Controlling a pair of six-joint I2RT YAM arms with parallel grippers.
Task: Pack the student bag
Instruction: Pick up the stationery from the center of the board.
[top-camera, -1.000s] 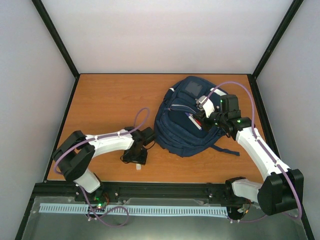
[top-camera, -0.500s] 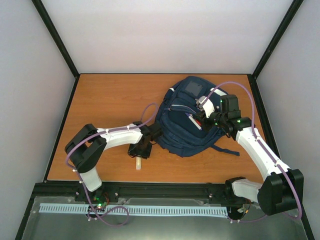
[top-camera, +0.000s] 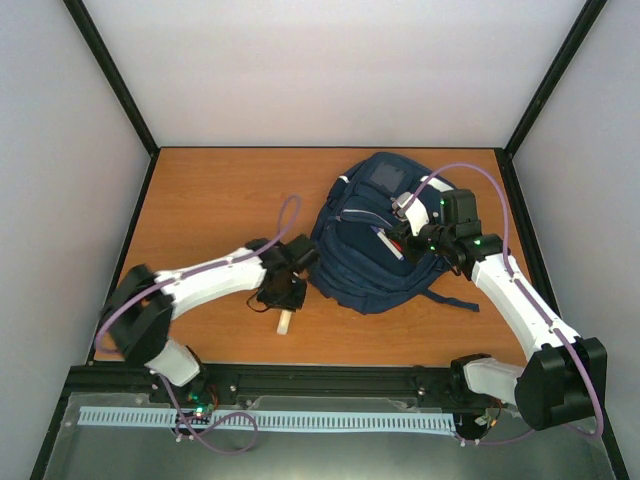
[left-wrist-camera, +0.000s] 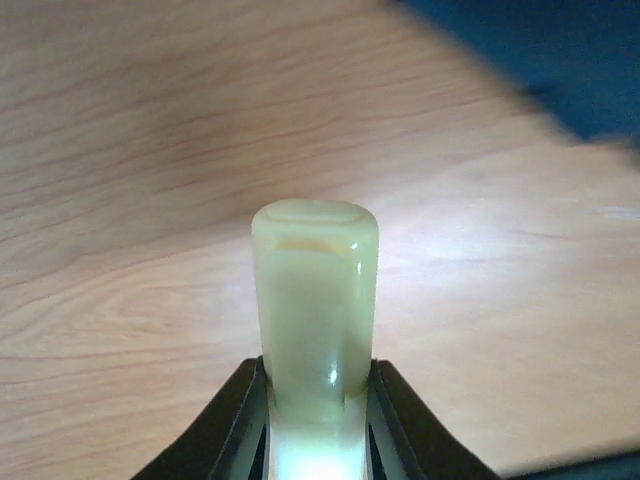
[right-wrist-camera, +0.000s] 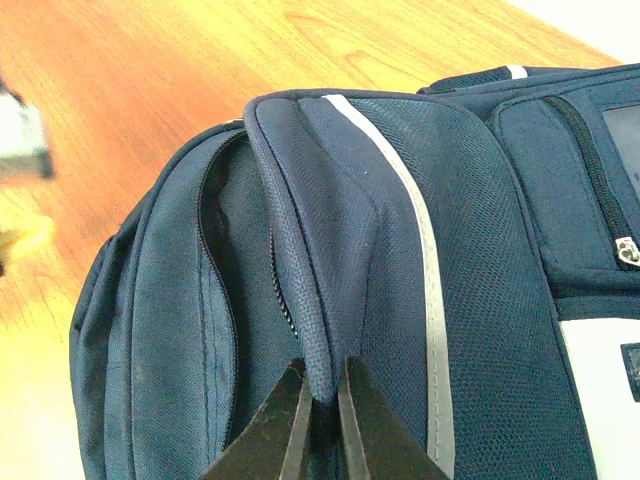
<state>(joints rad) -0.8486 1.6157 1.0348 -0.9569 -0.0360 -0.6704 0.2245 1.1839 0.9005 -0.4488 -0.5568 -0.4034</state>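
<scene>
The student bag (top-camera: 372, 268), a navy backpack with a thin white stripe, lies on the right half of the wooden table (top-camera: 210, 200). My right gripper (top-camera: 407, 233) is shut on a fold of its fabric beside the open zipper; in the right wrist view the jaws (right-wrist-camera: 322, 388) pinch that raised edge of the bag (right-wrist-camera: 420, 260). My left gripper (top-camera: 282, 303) is just left of the bag, low over the table. It is shut on a pale yellow-green stick (left-wrist-camera: 315, 290), which pokes out past the fingertips (top-camera: 284, 323).
A red and white item (top-camera: 388, 244) shows in the bag's opening. A dark strap (top-camera: 452, 299) trails from the bag toward the right arm. Black frame posts and pale walls border the table.
The left gripper has closed on the pale stick, which was lying loose on the table. The left arm has risen a little and moved slightly rightward. The right arm and bag have not moved.
</scene>
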